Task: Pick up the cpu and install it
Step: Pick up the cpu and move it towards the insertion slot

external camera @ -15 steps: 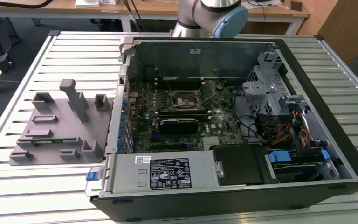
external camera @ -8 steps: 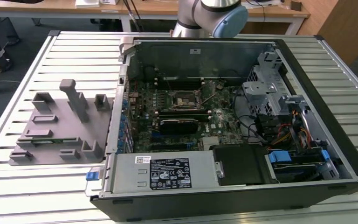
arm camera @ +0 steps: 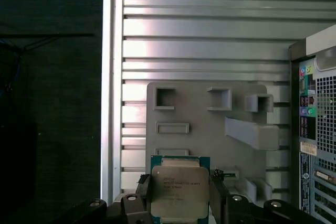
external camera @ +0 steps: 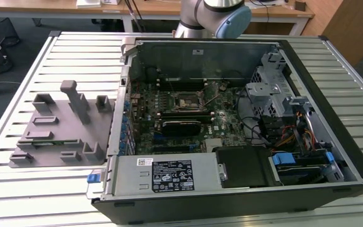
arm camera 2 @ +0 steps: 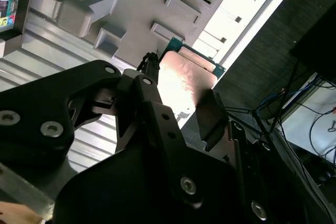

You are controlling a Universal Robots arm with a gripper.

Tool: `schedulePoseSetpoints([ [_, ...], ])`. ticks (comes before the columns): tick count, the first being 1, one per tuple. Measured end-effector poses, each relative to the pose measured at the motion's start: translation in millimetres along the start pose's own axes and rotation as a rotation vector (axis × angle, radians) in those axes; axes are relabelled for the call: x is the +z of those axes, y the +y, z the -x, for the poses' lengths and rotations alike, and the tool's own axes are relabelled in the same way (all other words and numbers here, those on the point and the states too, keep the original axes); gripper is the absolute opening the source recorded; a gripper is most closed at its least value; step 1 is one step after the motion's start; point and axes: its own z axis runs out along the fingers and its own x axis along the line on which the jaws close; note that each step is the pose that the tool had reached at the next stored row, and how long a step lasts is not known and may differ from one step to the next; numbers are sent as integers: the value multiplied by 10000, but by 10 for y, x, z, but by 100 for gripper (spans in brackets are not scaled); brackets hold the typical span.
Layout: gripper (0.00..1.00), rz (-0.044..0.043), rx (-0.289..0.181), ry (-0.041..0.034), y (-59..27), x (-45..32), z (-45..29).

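I've got the gripper (arm camera: 180, 199) clamped on the cpu (arm camera: 179, 190): one finger on each of two opposite edges, silver top plate facing the cam in the first wrist view, and the same grip shows in the second wrist view (arm camera 2: 184, 85). The chip's held up clear of the grey tray (arm camera: 199, 114), which lies on the slatted table (arm camera: 210, 24) beyond it. In the exterior view the open PC case (external camera: 307, 156) sits just beside the tray on the exterior view's right, w/ the motherboard (external camera: 226, 120) exposed.
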Motion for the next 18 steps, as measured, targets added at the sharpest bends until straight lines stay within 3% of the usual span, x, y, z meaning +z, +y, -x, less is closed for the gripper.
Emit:
schedulePoseSetpoints([
  [18, 53, 1, -2, -79, 7, -248, -12],
])
